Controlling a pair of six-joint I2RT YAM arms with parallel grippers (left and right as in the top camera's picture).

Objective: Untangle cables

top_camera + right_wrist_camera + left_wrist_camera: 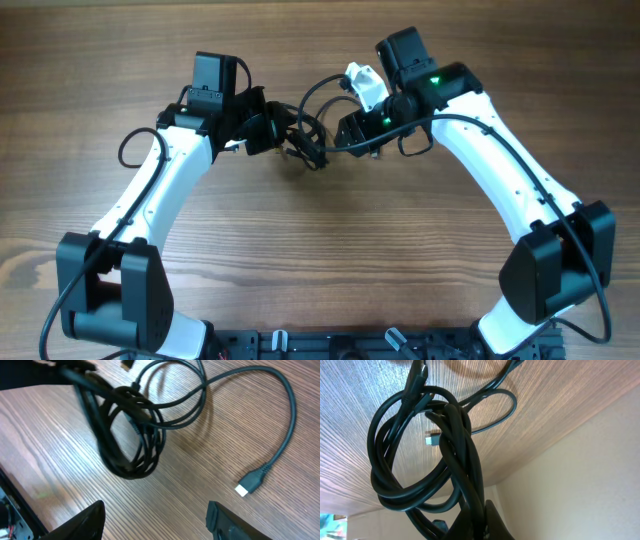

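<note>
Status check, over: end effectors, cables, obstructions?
Left end effector shut on cables. Right end effector open, empty, near them. One plug end loose on table. No obstruction seen.

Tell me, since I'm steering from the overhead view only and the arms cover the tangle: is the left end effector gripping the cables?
Observer: Yes. The left wrist view shows the left end effector shut on the cables, several strands bunched together.
Operator: And the right one?
Observer: The right end effector is open and empty.
Operator: Any free end?
Observer: One silver-tipped plug lies on the table, apart from the tangle.
</note>
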